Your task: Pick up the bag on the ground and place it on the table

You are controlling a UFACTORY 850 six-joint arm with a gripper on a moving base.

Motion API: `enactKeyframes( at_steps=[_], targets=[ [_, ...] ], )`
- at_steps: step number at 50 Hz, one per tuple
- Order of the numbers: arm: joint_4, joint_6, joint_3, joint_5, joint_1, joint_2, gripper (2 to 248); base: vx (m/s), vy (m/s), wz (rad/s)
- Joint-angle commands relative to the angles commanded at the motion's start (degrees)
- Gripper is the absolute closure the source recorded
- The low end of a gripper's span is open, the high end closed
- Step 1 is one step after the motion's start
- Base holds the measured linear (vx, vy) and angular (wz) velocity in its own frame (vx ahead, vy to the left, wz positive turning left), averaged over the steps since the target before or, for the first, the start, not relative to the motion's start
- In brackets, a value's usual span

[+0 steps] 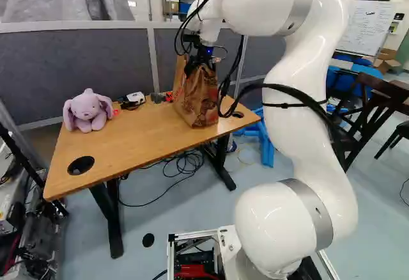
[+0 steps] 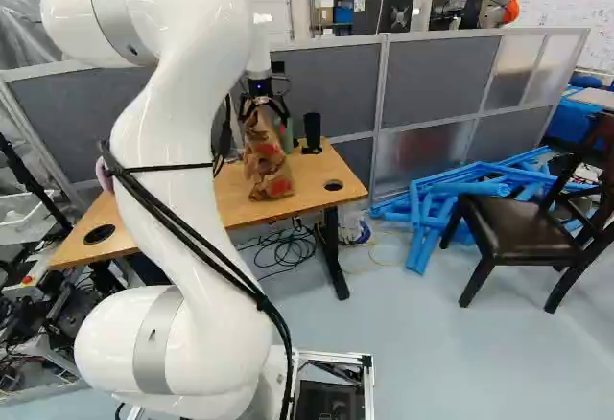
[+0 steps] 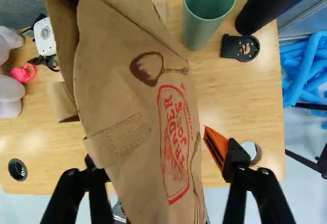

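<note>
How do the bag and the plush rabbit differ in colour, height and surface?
The bag is brown with red print; the rabbit is pale purple.
The bag stands clearly taller, its upper part between the fingers of the tool; the rabbit sits low, away from it.
The bag looks creased, the rabbit soft and rounded.
Both appear to rest on the table.

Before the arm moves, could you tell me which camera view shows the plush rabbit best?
The left base view: the plush rabbit sits whole there, facing the camera, with nothing in front. The right base view shows only a sliver past the white arm, and the wrist view just part of it.
</note>
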Motion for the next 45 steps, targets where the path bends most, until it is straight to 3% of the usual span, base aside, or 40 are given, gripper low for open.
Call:
enactKeyframes(
  at_steps=[3, 4, 10, 45],
  targets=[
    [0.0, 0.0, 0.0, 0.0, 0.0, 0.3, 48, 0.0, 0.0, 0.0],
    [0.0, 0.0, 0.0, 0.0, 0.0, 0.5, 11, 0.0, 0.0, 0.0],
    [0.0, 0.0, 0.0, 0.0, 0.0, 1.2, 3, 0.0, 0.0, 0.0],
    [0.0, 0.0, -0.4, 0.0, 0.0, 5.2, 3, 0.0, 0.0, 0.0]
  ],
)
